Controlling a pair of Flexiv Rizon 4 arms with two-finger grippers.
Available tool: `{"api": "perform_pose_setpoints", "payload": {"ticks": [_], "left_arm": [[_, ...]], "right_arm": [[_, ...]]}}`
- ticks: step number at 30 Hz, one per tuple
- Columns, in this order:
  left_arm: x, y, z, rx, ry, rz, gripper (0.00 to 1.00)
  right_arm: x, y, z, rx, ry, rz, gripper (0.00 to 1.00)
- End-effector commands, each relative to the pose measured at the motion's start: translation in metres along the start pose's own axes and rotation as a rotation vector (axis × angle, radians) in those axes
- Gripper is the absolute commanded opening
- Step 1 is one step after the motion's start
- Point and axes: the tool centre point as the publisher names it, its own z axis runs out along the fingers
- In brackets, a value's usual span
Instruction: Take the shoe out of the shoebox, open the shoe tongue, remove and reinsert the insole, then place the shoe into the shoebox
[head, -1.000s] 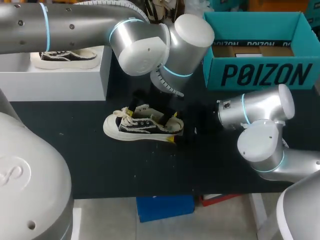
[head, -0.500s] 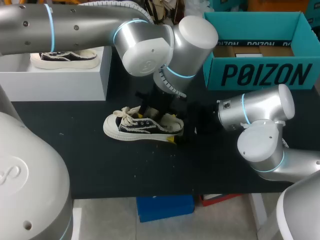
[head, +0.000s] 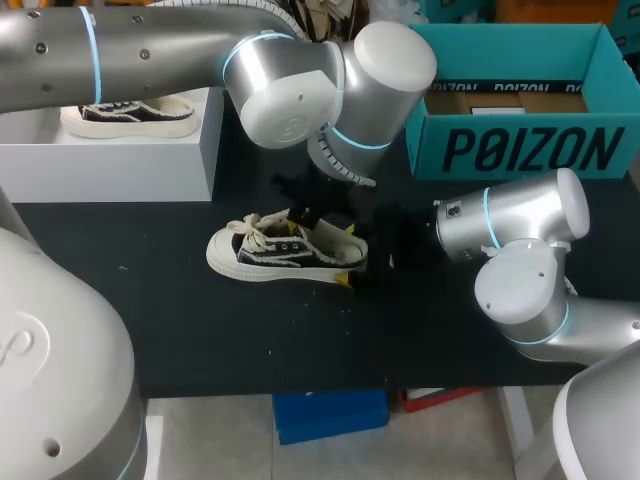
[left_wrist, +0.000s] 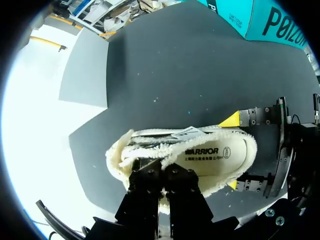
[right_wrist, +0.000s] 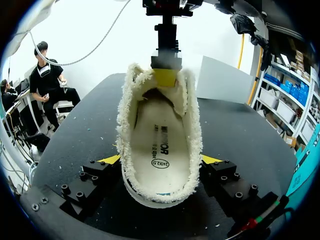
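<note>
A black and cream sneaker (head: 270, 252) with a fleece lining lies on its sole on the black table, toe to the left. My left gripper (head: 300, 216) comes down from above onto it. In the left wrist view that gripper (left_wrist: 163, 176) is shut on the shoe's tongue (left_wrist: 150, 161), with the printed insole (left_wrist: 215, 154) showing past it. My right gripper (right_wrist: 160, 161) holds the sneaker's heel (right_wrist: 160, 192); its two yellow tips press the heel from both sides. The teal shoebox (head: 520, 150) stands open at the back right.
A white block (head: 110, 160) at the back left carries a second sneaker (head: 125, 116). My left arm's big elbow (head: 330, 85) hangs over the table's middle, close to the shoebox's left wall. Bare black table (head: 250, 330) lies in front of the shoe.
My left gripper, already down at the shoe's opening, has shut on the tongue. The right gripper and the shoe have stayed where they were.
</note>
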Motion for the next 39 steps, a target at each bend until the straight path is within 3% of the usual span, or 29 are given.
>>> {"api": "perform_pose_setpoints", "payload": {"ticks": [1, 12, 19, 31, 39], "left_arm": [[-0.014, 0.005, -0.009, 0.039, 0.044, -0.004, 0.00], [-0.034, 0.007, -0.027, 0.143, 0.201, -0.066, 0.00], [-0.049, 0.013, -0.025, 0.183, 0.270, -0.099, 0.00], [-0.080, 0.022, -0.016, 0.208, 0.284, -0.137, 0.00], [-0.091, 0.026, -0.013, 0.216, 0.289, -0.155, 0.00]], "right_arm": [[0.001, -0.004, 0.002, 0.001, -0.002, 0.001, 0.00], [0.001, -0.004, 0.002, 0.001, -0.002, 0.001, 0.00], [0.001, -0.004, 0.002, 0.001, -0.002, 0.001, 0.00], [0.001, -0.004, 0.002, 0.001, -0.002, 0.001, 0.00], [0.001, -0.004, 0.002, 0.001, -0.002, 0.001, 0.00]]}}
